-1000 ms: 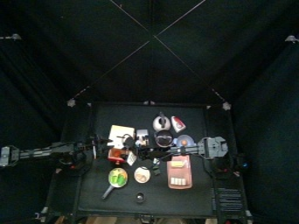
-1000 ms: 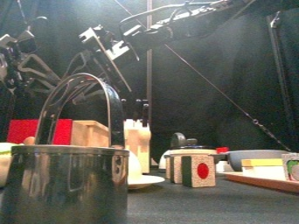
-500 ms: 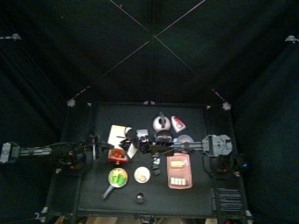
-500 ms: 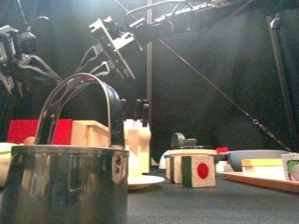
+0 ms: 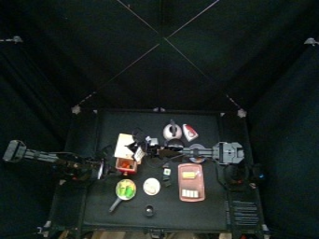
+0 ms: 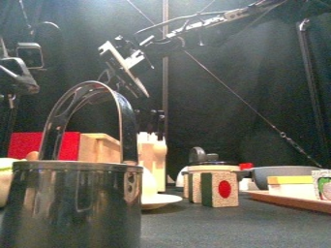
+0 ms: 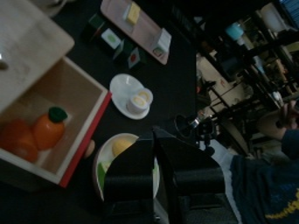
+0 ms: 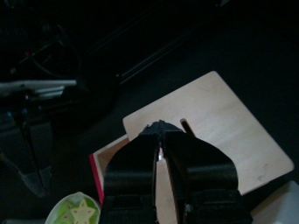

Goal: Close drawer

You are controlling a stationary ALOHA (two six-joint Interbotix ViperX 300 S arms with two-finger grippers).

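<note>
The drawer (image 7: 56,112) stands pulled out of the cream-panelled mini cabinet (image 7: 26,42), with round orange things inside it. In the top view the drawer (image 5: 125,165) sits just in front of the cream panel (image 5: 129,143). My left gripper (image 7: 156,166) is shut and empty, drawn back from the drawer's front; in the top view it (image 5: 95,168) is left of the drawer. My right gripper (image 8: 158,140) is shut and empty, hovering over the cream panel (image 8: 216,131). In the top view it (image 5: 185,149) is over the cabinet.
A green dish (image 7: 117,156) and a white plate (image 7: 129,94) lie near the drawer's front. A pink tray (image 5: 189,182) lies at the front right. A metal pot with a hoop handle (image 6: 72,199) fills the near front view, with blocks (image 6: 214,186) and a bowl (image 6: 278,175) beside it.
My left arm has moved toward the front of the table. My right arm has moved up and slightly back over the cabinet.
</note>
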